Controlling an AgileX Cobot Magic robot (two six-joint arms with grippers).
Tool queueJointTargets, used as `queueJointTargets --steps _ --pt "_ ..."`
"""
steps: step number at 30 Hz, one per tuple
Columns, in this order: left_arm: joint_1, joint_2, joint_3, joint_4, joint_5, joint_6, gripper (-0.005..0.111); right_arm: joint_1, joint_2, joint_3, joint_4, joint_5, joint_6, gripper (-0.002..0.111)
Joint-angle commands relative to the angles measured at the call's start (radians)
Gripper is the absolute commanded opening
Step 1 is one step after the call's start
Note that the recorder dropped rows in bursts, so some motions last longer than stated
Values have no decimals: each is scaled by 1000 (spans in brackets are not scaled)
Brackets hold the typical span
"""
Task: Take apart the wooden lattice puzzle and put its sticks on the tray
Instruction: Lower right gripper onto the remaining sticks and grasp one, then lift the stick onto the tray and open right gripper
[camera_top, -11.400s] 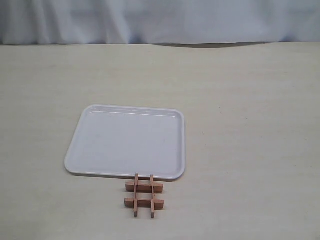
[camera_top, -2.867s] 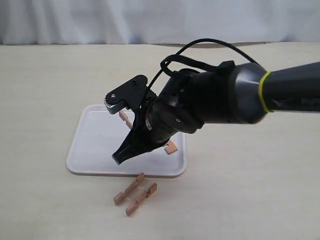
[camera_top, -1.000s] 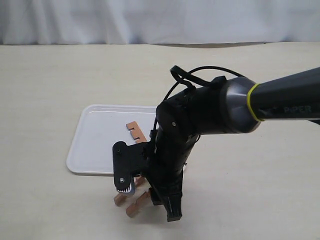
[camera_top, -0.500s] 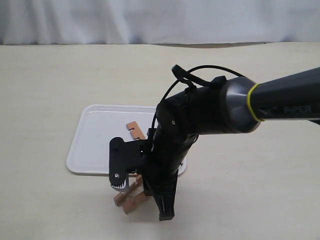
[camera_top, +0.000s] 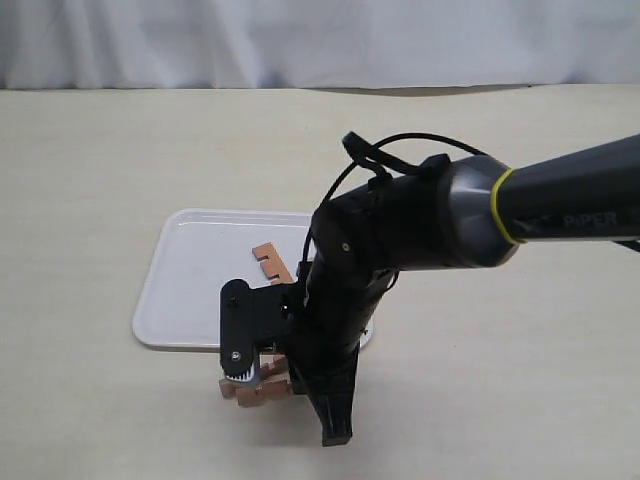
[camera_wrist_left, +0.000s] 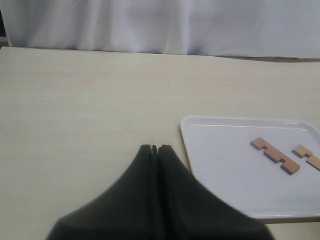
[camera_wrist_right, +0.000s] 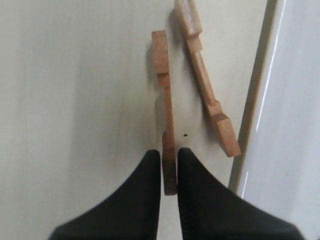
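Note:
The lattice puzzle is apart. Two of its sticks lie on the white tray (camera_wrist_left: 225, 165): one notched stick (camera_wrist_left: 275, 155) and a second stick (camera_wrist_left: 307, 156) cut by the picture's edge. The other two lie on the table by the tray's front rim (camera_wrist_right: 260, 90). My right gripper (camera_wrist_right: 169, 167) is shut on the end of one stick (camera_wrist_right: 165, 100); the loose stick (camera_wrist_right: 205, 95) lies beside it, closer to the tray. In the exterior view the right gripper (camera_top: 335, 428) points down in front of the tray (camera_top: 185, 290). My left gripper (camera_wrist_left: 155, 148) is shut on nothing.
The beige table (camera_top: 520, 350) stretches on all sides, with a white curtain (camera_top: 300, 40) along its far edge. The thick black right arm (camera_top: 420, 230) hangs over the tray's near right corner and hides that part of it.
The right gripper has moved far down and across to the two table sticks and now grips one. Both sticks have turned from a slant to lie bunched, nearly level, in the exterior view.

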Motion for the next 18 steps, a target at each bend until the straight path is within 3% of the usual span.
queueJointTargets --steps 1,14,18 --pt "-2 -1 2 -2 -12 0 0 -4 8 1 9 7 -6 4" --pt "-2 -1 2 -2 -12 0 0 -4 -109 -2 13 63 -3 4" --pt "-2 -1 2 -2 -12 0 0 -10 -160 -2 -8 -36 -1 4"
